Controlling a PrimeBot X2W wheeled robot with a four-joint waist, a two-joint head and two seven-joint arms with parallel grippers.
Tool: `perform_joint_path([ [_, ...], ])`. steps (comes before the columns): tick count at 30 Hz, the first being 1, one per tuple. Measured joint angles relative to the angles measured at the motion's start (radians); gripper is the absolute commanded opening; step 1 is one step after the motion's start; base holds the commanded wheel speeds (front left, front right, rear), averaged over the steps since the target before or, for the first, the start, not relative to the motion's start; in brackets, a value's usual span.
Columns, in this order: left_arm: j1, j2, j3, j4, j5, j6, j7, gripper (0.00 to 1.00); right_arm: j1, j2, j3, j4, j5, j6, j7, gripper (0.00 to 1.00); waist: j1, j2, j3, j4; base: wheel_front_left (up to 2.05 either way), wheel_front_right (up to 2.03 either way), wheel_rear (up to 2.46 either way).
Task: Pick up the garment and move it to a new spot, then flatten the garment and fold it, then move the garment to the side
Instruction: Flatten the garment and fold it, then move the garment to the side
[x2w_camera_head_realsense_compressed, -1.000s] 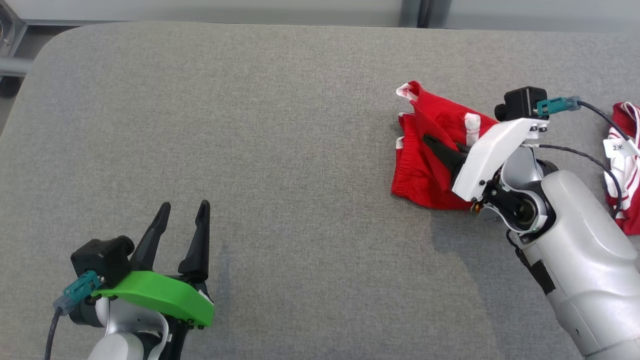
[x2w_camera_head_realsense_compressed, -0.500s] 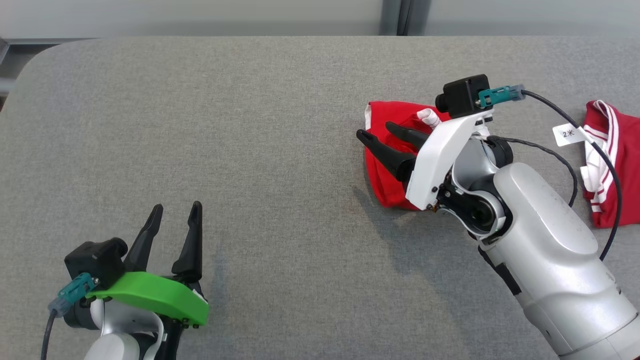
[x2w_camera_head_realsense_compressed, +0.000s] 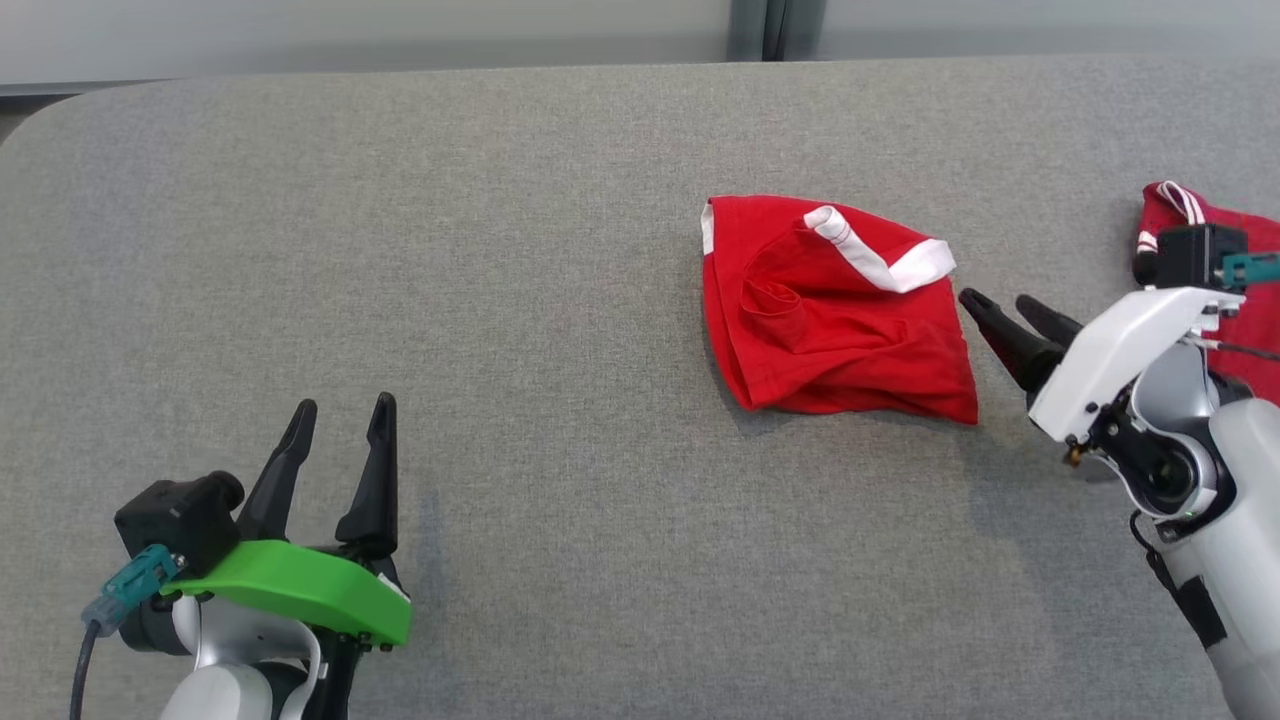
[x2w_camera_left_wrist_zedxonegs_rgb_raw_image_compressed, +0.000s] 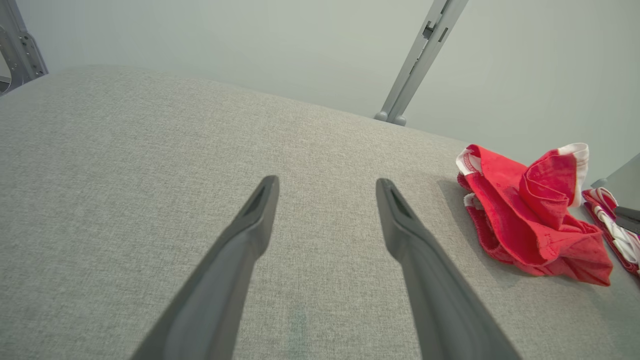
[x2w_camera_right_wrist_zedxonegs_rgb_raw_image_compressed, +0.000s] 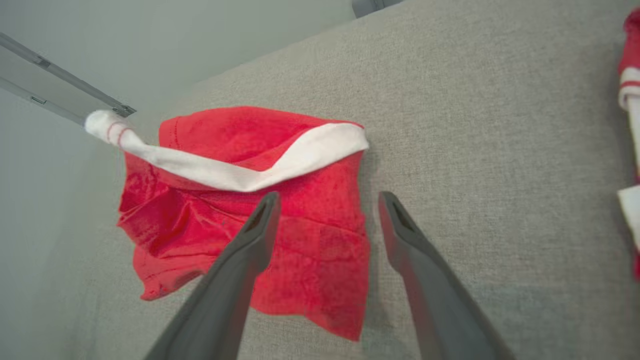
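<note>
Contact between the right fingers (x2w_camera_head_realsense_compressed: 1000, 330) and the crumpled red cloth garment with white trim (x2w_camera_head_realsense_compressed: 830, 330) is ended. A second ago those dark fingers were pinched into its folds, and half a second ago they were spread above it. Now they are drawn back to its right and spread wide, and in the head view a strip of bare cover is seen between their tips and the garment's right edge. Nothing is held by them.

The garment is left lying on the grey fabric-covered bench (x2w_camera_head_realsense_compressed: 500, 250), right of centre, in a looser, flatter heap than before, with its white band curled across the top. The head camera has been turned meanwhile, so the shift of the bench's outline is not to be read as a move of the things. The left fingers (x2w_camera_head_realsense_compressed: 375, 470) are kept wide and empty at the lower left, well apart from the garment.

A second garment, red with white stripes (x2w_camera_head_realsense_compressed: 1165, 205), is partly hidden behind the right wrist near the bench's right side. The bench's woven cover is seen smooth, with a rounded far-left corner. Behind it a pale plain wall (x2w_camera_left_wrist_zedxonegs_rgb_raw_image_compressed: 200, 35) is seen, with a grey metal post (x2w_camera_left_wrist_zedxonegs_rgb_raw_image_compressed: 420, 60) standing against it.
</note>
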Motion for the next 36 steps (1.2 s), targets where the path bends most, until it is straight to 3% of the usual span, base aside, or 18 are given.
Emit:
perform_joint_path([
  [6,-0.001,0.000,-0.011,-0.007,0.000,0.000,0.002,1.00,0.066,0.003,-0.043,0.039,0.059,0.001,-0.021,1.00,0.0000,0.0000,0.027,-0.004,0.00,0.00,0.00],
  [11,-0.004,-0.001,-0.018,-0.014,0.018,0.000,0.006,1.00,0.067,0.030,-0.062,0.042,0.113,0.029,-0.034,1.00,0.0000,0.0000,0.046,0.006,0.00,0.00,0.00],
  [19,-0.032,-0.001,-0.024,-0.015,0.018,0.000,0.011,1.00,0.063,0.028,-0.083,0.092,0.140,0.038,-0.032,1.00,0.0000,0.0000,0.072,0.033,0.00,0.00,0.00],
  [26,-0.047,-0.007,-0.027,-0.012,0.026,0.000,0.011,1.00,0.053,0.105,-0.117,0.140,0.256,0.057,-0.020,1.00,0.0000,0.0000,0.087,0.059,0.00,0.00,0.00],
  [27,-0.051,-0.007,-0.025,-0.012,0.026,0.000,0.010,1.00,0.049,0.112,-0.119,0.143,0.265,0.064,-0.019,0.69,0.0000,0.0000,0.088,0.062,0.00,0.00,0.00],
  [28,-0.052,-0.007,-0.022,-0.012,0.026,0.000,0.010,1.00,0.044,0.117,-0.119,0.144,0.273,0.065,-0.019,0.16,0.0000,0.0000,0.090,0.064,0.00,0.00,0.00],
  [29,-0.052,-0.007,-0.021,-0.011,0.026,0.000,0.010,1.00,0.037,0.120,-0.119,0.145,0.274,0.067,-0.019,0.00,0.0001,0.0000,0.090,0.065,0.00,0.00,0.00],
  [36,-0.052,-0.007,-0.001,0.006,0.026,0.000,0.004,1.00,-0.008,0.079,-0.072,0.128,0.266,0.099,0.035,0.00,0.0001,0.0000,0.083,0.060,0.00,0.00,0.00],
])
